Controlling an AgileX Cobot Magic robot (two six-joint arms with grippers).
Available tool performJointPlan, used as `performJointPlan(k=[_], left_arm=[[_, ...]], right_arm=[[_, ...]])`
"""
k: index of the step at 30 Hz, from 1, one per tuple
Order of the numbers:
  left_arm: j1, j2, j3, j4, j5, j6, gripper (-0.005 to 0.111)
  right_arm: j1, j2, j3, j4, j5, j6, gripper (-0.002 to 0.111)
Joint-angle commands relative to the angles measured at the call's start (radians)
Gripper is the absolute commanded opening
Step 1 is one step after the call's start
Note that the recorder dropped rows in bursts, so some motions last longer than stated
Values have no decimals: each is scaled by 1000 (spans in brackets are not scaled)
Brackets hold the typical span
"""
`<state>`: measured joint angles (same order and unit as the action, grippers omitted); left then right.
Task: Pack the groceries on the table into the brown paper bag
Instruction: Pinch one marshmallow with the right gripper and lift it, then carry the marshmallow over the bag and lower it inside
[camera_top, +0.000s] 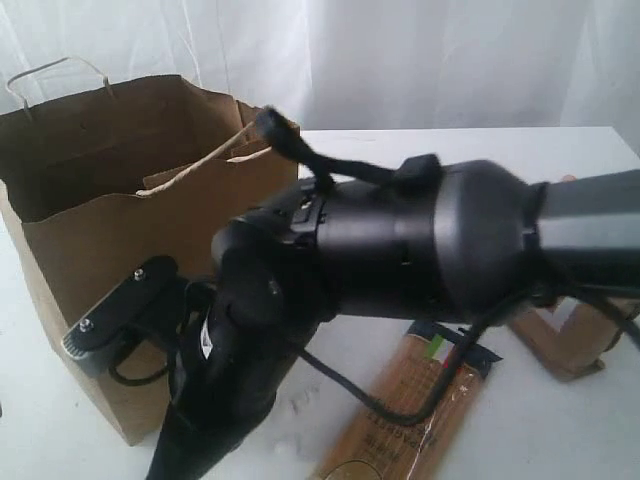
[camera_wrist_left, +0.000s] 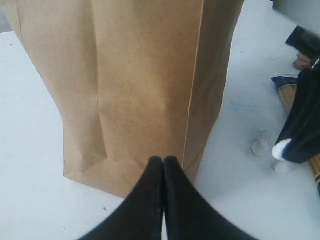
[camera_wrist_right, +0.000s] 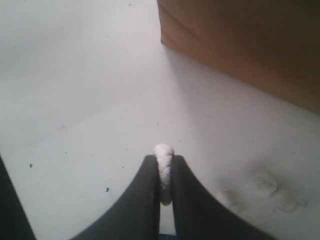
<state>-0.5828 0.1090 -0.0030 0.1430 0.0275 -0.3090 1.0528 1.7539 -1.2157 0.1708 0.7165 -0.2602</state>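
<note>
The brown paper bag (camera_top: 110, 230) stands open on the left of the table (camera_top: 560, 160). My right arm (camera_top: 400, 240) reaches across in front of it and hides much of the scene. My right gripper (camera_wrist_right: 163, 161) is shut on a small white lump (camera_wrist_right: 163, 154), a hand's width above the tabletop. The left wrist view shows that same lump (camera_wrist_left: 281, 149) in the black fingers (camera_wrist_left: 302, 125). My left gripper (camera_wrist_left: 163, 162) is shut and empty, close to the bag's (camera_wrist_left: 130, 75) lower corner. The spaghetti packet (camera_top: 400, 420) lies at the front.
More white lumps (camera_wrist_right: 264, 182) lie on the table near my right gripper, two of them (camera_wrist_left: 260, 142) showing in the left wrist view. A brown pouch (camera_top: 560, 345) sits at the right, partly behind the arm. The bag's wall (camera_wrist_right: 240, 45) is close by.
</note>
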Motion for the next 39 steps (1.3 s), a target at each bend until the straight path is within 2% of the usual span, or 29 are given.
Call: performJointPlan(k=[1, 10, 15, 18, 25, 32, 39], left_arm=[[2, -5, 3, -1, -4, -5, 0], [2, -5, 3, -1, -4, -5, 0], [2, -5, 3, -1, -4, -5, 0], [2, -5, 3, -1, -4, -5, 0], [2, -5, 3, -1, -4, -5, 0], [2, -5, 3, -1, -4, -5, 0], [2, -5, 3, -1, -4, -5, 0]], right_arm=[[5, -87, 2, 14, -10, 33, 0], [5, -222, -31, 64, 9, 38, 0], [58, -241, -100, 57, 28, -9, 0], [92, -239, -191, -5, 24, -9, 0], [92, -208, -448, -229, -10, -26, 0], [28, -138, -545, -415, 15, 93, 0], [-48, -72, -545, -439, -18, 267, 0]])
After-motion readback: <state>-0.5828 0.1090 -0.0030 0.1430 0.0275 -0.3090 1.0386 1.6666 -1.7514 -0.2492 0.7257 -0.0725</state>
